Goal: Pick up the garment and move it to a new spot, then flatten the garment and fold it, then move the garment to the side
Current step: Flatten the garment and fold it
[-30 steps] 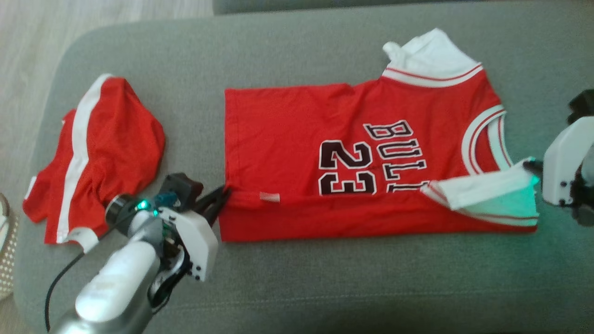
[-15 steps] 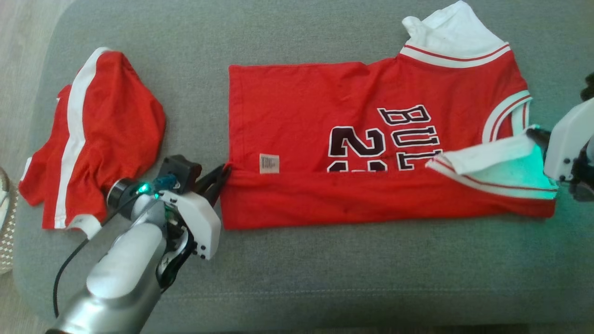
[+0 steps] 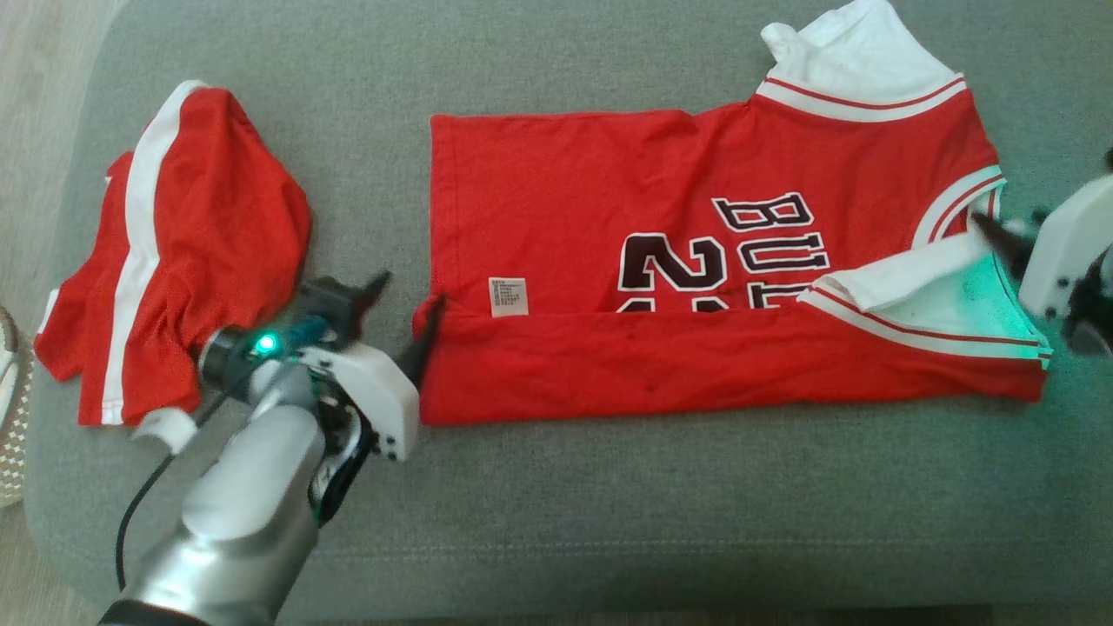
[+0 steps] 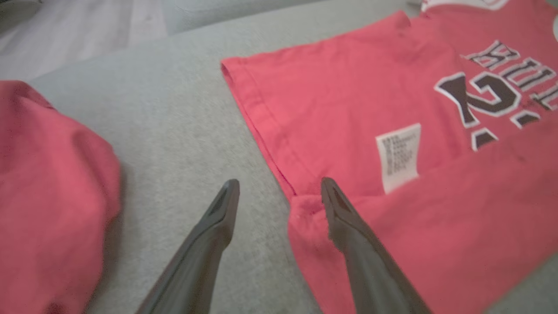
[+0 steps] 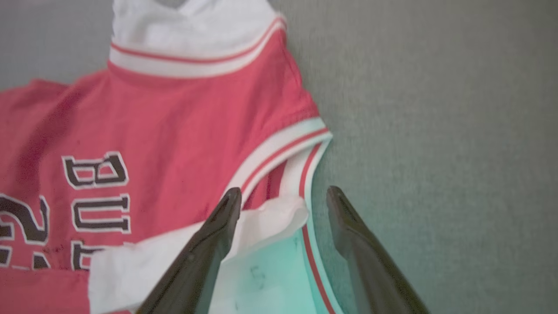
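Observation:
The garment [image 3: 609,217], a red jersey with white trim and dark lettering, lies spread on the grey cushion [image 3: 609,522]. Its near long edge is folded up over the lower part of the number. My left gripper [image 3: 410,291] stands open at the hem end of that fold. In the left wrist view the left gripper [image 4: 280,183] has one finger over the fold's corner and one over bare cushion, beside the garment [image 4: 348,109]. My right gripper [image 3: 1004,228] is open at the white sleeve end. In the right wrist view the right gripper [image 5: 284,192] straddles the garment's [image 5: 174,131] sleeve edge.
Red shorts with a white stripe [image 3: 174,261] lie crumpled on the cushion's left part, close behind my left wrist, and appear as red shorts [image 4: 48,196] at the left wrist view's left. The cushion's front edge runs below. Pale floor [image 3: 35,52] lies beyond its left end.
Both grippers have opened and let go of the folded edge. The fold now lies higher over the number than before. The camera also shifted a little.

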`<state>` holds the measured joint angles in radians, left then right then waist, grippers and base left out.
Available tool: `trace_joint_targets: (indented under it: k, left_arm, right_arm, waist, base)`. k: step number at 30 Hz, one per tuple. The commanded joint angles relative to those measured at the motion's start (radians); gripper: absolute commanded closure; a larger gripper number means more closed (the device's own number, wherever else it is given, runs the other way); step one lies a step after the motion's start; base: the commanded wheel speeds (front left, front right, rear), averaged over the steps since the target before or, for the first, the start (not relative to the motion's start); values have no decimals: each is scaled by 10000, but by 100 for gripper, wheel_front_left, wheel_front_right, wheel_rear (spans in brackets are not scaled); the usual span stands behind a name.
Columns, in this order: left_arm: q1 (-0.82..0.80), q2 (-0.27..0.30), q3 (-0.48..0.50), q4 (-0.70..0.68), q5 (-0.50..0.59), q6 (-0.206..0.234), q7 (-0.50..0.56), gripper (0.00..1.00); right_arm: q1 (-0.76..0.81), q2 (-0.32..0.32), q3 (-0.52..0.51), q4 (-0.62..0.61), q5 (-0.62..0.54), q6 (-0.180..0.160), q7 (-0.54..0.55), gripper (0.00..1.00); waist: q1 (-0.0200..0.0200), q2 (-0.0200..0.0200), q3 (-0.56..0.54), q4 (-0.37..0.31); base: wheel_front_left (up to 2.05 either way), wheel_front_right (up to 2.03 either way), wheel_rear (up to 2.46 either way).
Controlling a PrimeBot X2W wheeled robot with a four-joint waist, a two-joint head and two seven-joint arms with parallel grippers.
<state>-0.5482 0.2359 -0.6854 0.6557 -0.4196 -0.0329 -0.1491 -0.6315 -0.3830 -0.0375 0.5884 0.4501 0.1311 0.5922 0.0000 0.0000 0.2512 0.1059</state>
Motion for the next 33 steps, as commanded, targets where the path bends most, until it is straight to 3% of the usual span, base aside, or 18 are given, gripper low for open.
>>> trace_joint_targets:
  k: [1, 9, 17, 24, 33]
  left_arm:
    - [-482, 190, 646, -96, -166, 285, -319, 0]
    - [412, -106, 1932, -280, -866, 1142, -1088, 0]
    - [2305, -633, 3649, -2915, -173, 1707, -1124, 0]
    - [3977, -1344, 4617, -4665, 960, 1606, -1125, 0]
    - [5558, -1827, 4969, -4905, 1507, 1445, -1126, 0]
  right_arm:
    - [-496, 39, -96, -318, 28, -4, -465, 0]
    - [-223, 417, -274, -511, 70, -4, -2682, 0]
    - [1489, 1082, -409, -2356, -390, -4, -4529, 0]
    - [3825, 2224, -594, -4574, -1875, -4, -5937, 0]
    - [6285, 3232, -934, -5769, -3263, -4, -7133, 0]
  waist:
    - [0, 0, -83, -21]
    - [0, 0, -709, -126]
    - [0, 0, -1585, -318]
    - [0, 0, -2236, -453]
    - [0, 0, -2558, -646]
  base:
    - [0, 0, 0]
    - [0, 0, 0]
    - [0, 0, 0]
    - [0, 0, 0]
    - [0, 0, 0]
